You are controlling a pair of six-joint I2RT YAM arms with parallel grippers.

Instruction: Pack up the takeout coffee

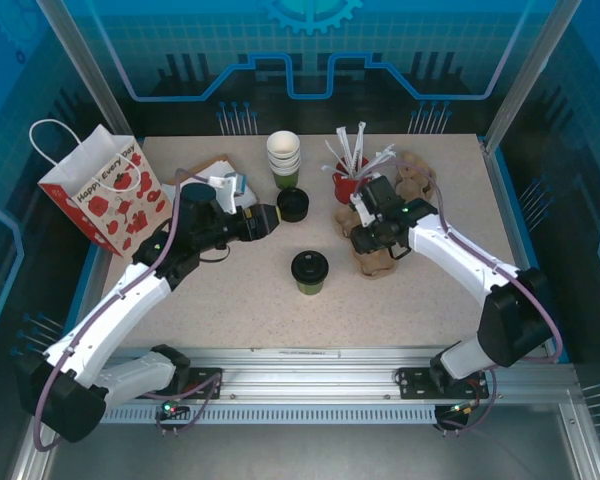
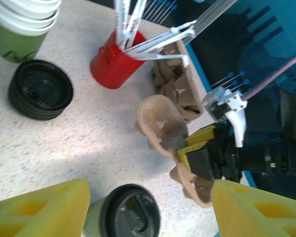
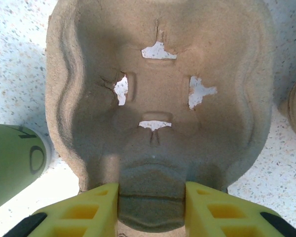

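Red cup [image 2: 112, 64] of straws [image 2: 124, 22], pulp carrier [image 3: 158, 94], takeout coffee [image 1: 309, 271]

1. The takeout coffee [image 1: 309, 272], near the table's centre, is showing an olive-green wall under a black lid.
2. The gift bag [image 1: 105, 190], at ten o'clock, is wearing red blooms and dark lettering on white.
3. The stacked cups [image 1: 284, 160], at twelve o'clock, are showing white rims over green.
4. The lid stack [image 1: 293, 204] is showing plain black.
5. The straw cup [image 1: 348, 187], at one o'clock, is showing red, its straws white.
6. The carrier [image 3: 158, 98] is showing bare brown pulp.
7. The table [image 1: 230, 310] is showing pale beige with fine speckles.
8. The left gripper [image 1: 265, 220] and right gripper [image 3: 152, 212] are showing yellow tips.
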